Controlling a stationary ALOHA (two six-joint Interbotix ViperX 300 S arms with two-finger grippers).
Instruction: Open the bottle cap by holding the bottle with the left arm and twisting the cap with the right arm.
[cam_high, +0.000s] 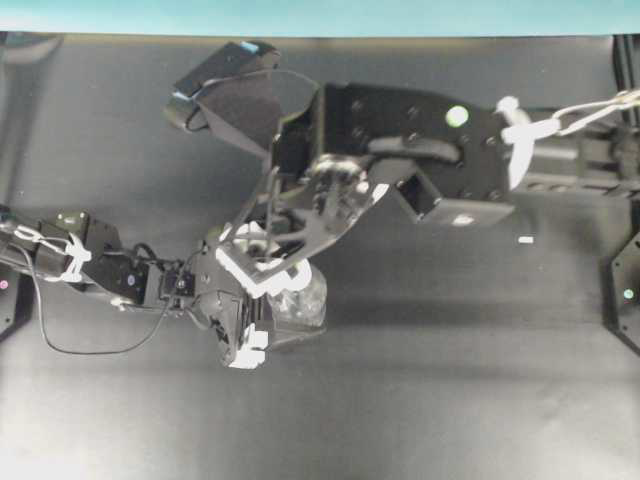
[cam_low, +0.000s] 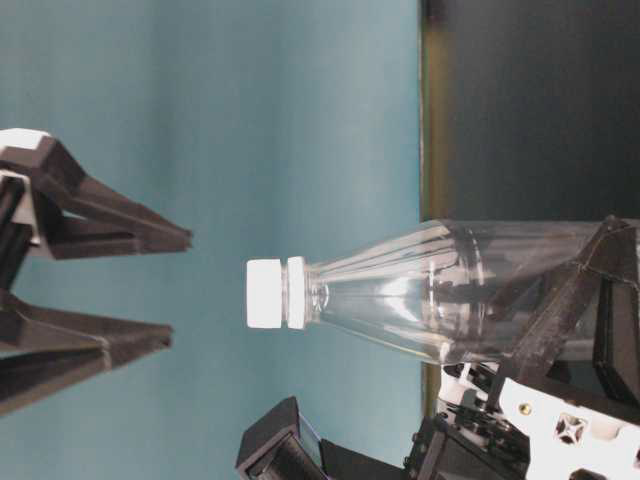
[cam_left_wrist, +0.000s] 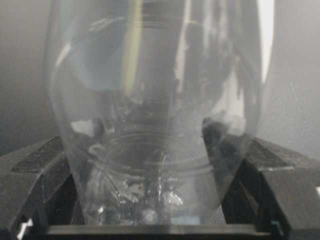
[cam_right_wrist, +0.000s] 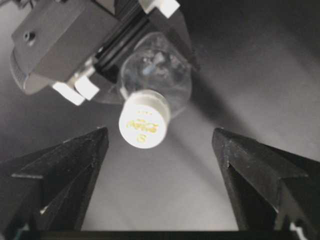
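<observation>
L gripper (cam_left_wrist: 160, 220) clamps the bottle (cam_low: 450, 290) low on its body, upright mid-tabletop; R gripper (cam_right_wrist: 160, 145) wide open, empty, above the bottle cap (cam_right_wrist: 144, 119), probably off-centre: centre jaws on cap before closing, then twist w/o tilting.

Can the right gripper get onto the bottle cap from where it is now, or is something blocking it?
Probably yes. The right gripper is open, its fingers apart from the bottle cap, with nothing between them. The left gripper holds the bottle low on the body, clear of the cap.
</observation>
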